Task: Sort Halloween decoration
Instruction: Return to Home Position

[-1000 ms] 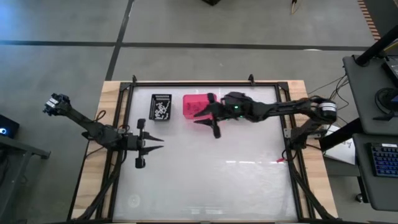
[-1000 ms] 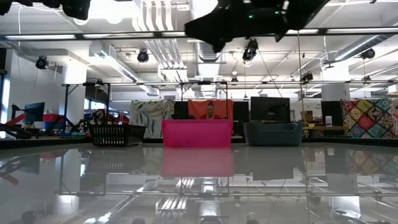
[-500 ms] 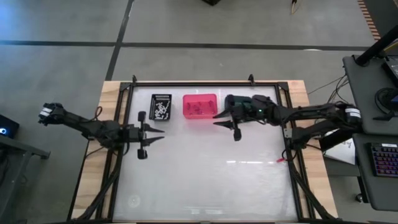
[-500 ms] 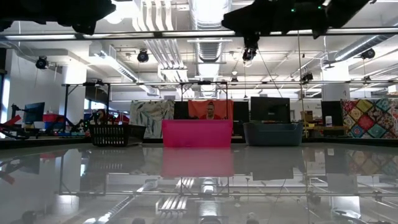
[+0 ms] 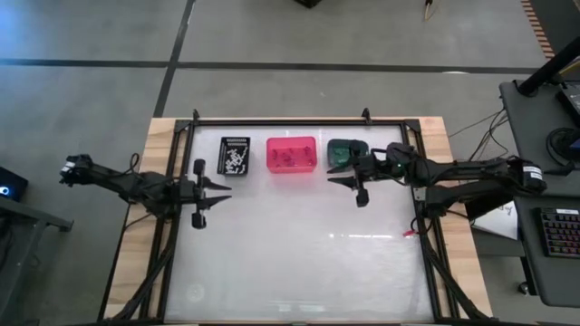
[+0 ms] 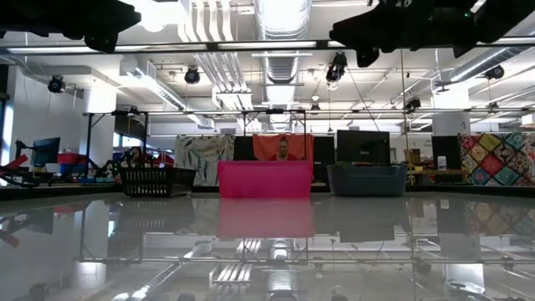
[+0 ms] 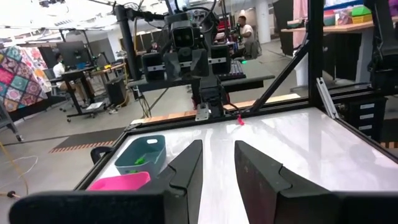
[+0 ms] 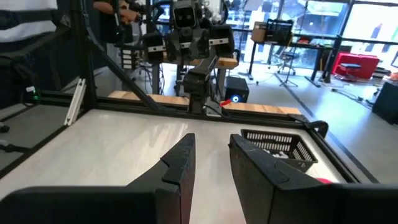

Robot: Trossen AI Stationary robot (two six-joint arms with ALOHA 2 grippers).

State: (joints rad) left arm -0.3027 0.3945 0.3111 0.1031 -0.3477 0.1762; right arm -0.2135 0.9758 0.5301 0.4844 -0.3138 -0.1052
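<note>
Looks all but finished, judging from the high view. Along the far edge of the table [image 5: 299, 272], 3 bins in a row. In the black bin [image 5: 235, 156], a cluster of white trinkets [image 5: 237, 161]. In the pink bin [image 5: 292, 155], darker specks, probably the purple trinkets [image 5: 288, 159], too small to tell apart. In the teal bin [image 5: 344, 152], at least 1 green trinket [image 7: 140, 160], plain in the left wrist view. Cannot find anything loose on the white tabletop, nor anything between the fingers of either arm.

Near the table's left edge, in front of the black bin: the left gripper [image 5: 226, 192], raised above the surface, fingers parted by a moderate gap, gripping nothing. Just in front of the teal bin: the right gripper [image 5: 347, 188], likewise raised, fingers parted, gripping nothing. Borne out by both wrist views, with bare tabletop showing through each gap.

Left to do, as a judgement: no more sorting, only bringing both arms to rest away from the bins. Worth minding the right gripper's nearness to the teal bin, so as not to nudge it. Cannot count the pieces in each bin, so cannot vouch that every 1 landed in its proper colour.
</note>
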